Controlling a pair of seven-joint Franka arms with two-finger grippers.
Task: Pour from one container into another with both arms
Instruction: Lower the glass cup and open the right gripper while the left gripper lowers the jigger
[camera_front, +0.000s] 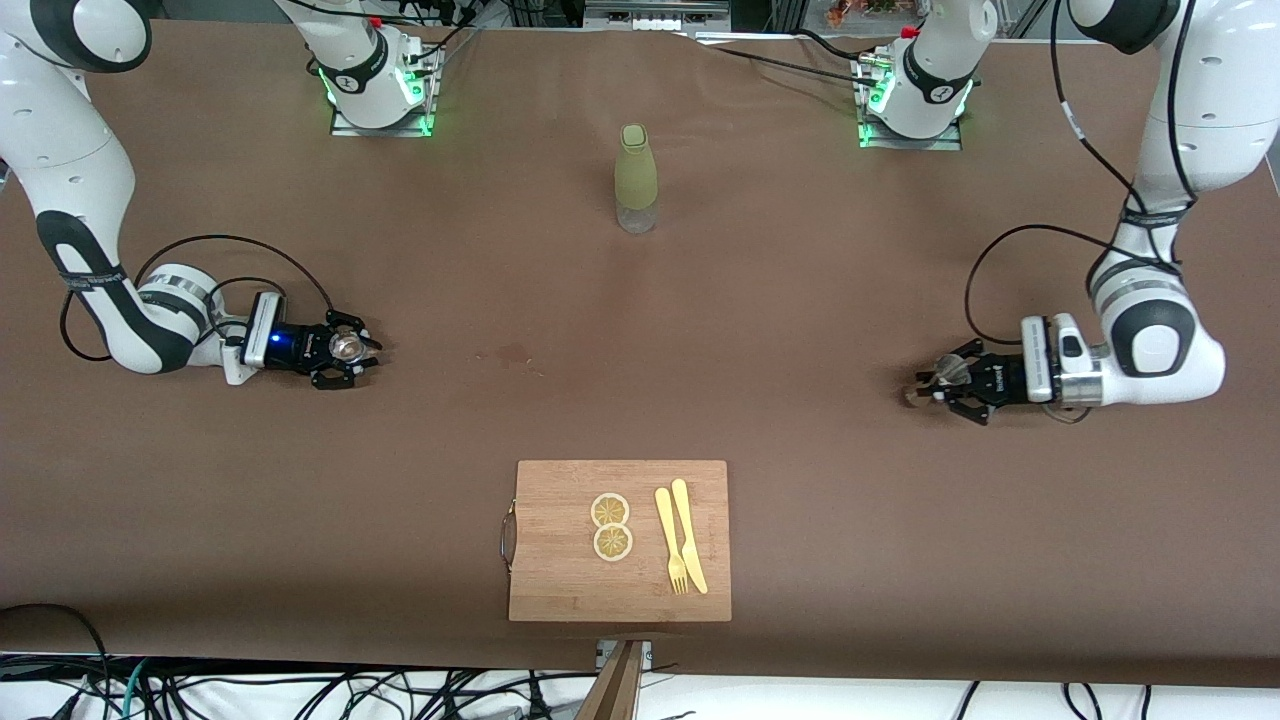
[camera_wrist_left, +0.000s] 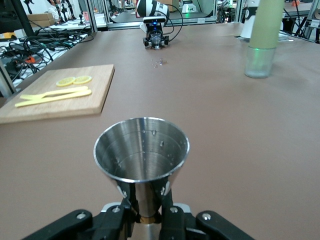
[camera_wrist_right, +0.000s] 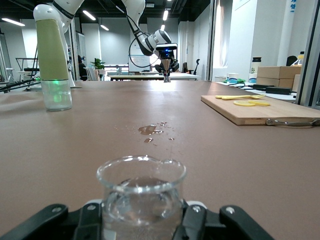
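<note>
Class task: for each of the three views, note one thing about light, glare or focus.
Front view: even light, green glow at both arm bases. Left wrist view: steel cup shines with reflections, the far room soft. Right wrist view: ceiling lamps glare, glass beaker close and slightly blurred.

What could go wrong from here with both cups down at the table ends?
1. The right gripper sits around the glass beaker, which has liquid in it; a crooked pull-back could knock it over.
2. The left gripper is shut on the narrow waist of the steel measuring cup; that thin hold may let it twist.
3. Spilled drops lie mid-table, so anything set there may slide.
</note>
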